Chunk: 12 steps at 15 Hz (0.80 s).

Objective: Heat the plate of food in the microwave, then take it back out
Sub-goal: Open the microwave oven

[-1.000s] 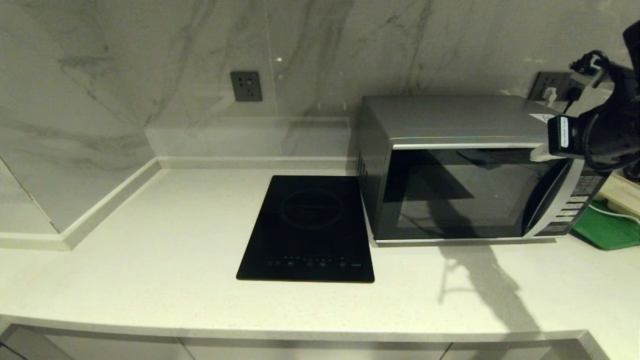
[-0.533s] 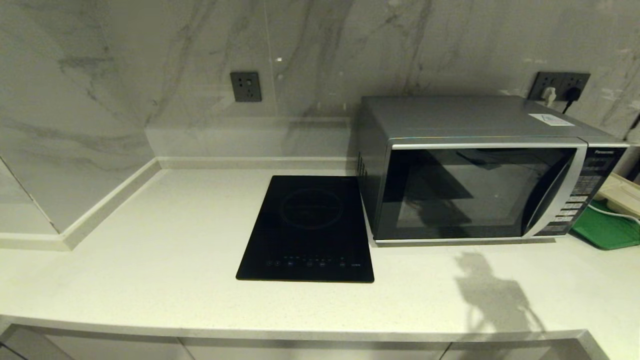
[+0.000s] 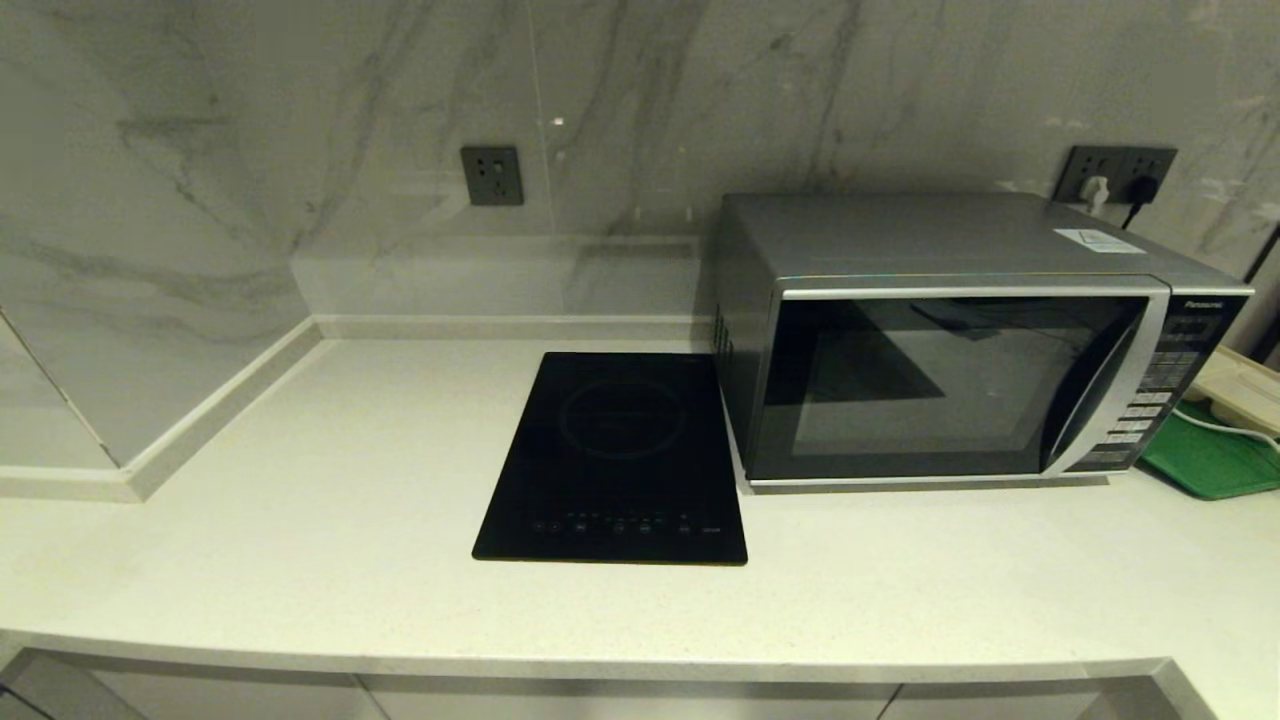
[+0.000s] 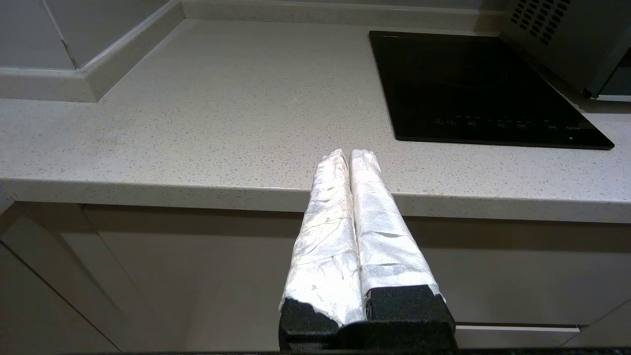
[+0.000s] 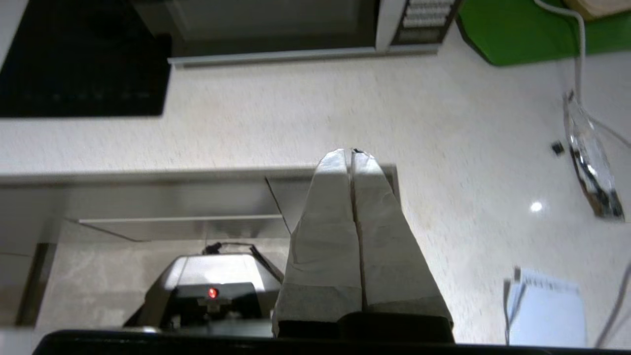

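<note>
The silver microwave (image 3: 950, 340) stands at the right of the counter with its dark glass door closed; its lower front edge and button panel (image 5: 424, 19) show in the right wrist view. The plate of food is out of view; nothing can be made out through the dark door. My left gripper (image 4: 349, 154) is shut and empty, held low in front of the counter's front edge. My right gripper (image 5: 351, 154) is shut and empty, above the counter's front edge, well back from the microwave. Neither arm shows in the head view.
A flat black induction hob (image 3: 620, 455) lies left of the microwave. A green tray (image 3: 1215, 455) with a white cord sits to its right. Wall sockets (image 3: 1115, 170) are behind. A clear bag (image 5: 589, 162) and a paper (image 5: 544, 308) lie on the counter at far right.
My right arm, which was up by the microwave's top right corner a second ago, has pulled back out of the head view. Its shadow on the counter has gone too.
</note>
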{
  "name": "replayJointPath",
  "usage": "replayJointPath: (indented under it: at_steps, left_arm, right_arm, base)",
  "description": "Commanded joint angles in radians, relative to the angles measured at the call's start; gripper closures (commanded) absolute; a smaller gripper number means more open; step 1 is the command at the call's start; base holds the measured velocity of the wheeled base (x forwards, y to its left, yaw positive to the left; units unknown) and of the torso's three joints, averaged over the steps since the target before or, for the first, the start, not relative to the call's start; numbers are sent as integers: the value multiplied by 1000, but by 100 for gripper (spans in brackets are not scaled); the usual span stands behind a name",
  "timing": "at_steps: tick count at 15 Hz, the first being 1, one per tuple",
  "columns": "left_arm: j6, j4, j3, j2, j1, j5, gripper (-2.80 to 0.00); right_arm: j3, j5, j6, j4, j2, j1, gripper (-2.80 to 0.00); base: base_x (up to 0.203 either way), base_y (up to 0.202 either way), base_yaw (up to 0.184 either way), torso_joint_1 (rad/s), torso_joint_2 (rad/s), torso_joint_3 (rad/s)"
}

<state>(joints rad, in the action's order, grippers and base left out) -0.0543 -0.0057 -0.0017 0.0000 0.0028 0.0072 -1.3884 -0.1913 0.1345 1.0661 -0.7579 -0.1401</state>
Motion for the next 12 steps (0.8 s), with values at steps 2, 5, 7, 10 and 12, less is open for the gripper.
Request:
replayJointPath:
  at_steps: [2, 5, 7, 10, 12]
  left_arm:
    - [-1, 0, 0, 0, 0, 0, 0]
    - [-1, 0, 0, 0, 0, 0, 0]
    - [-1, 0, 0, 0, 0, 0, 0]
    - [-1, 0, 0, 0, 0, 0, 0]
    - [-1, 0, 0, 0, 0, 0, 0]
  right_arm:
    - [127, 0, -7, 53, 282, 72, 0]
    - [263, 1, -17, 59, 449, 102, 0]
    - [380, -3, -22, 55, 549, 138, 0]
    - [520, 2, 17, 9, 618, 143, 0]
    - [682, 18, -7, -106, 659, 143, 0]
  base:
    - [0, 0, 0, 0, 0, 0]
    - [0, 0, 0, 0, 0, 0]
    - [0, 0, 0, 0, 0, 0]
    - [0, 0, 0, 0, 0, 0]
    - [0, 0, 0, 0, 0, 0]
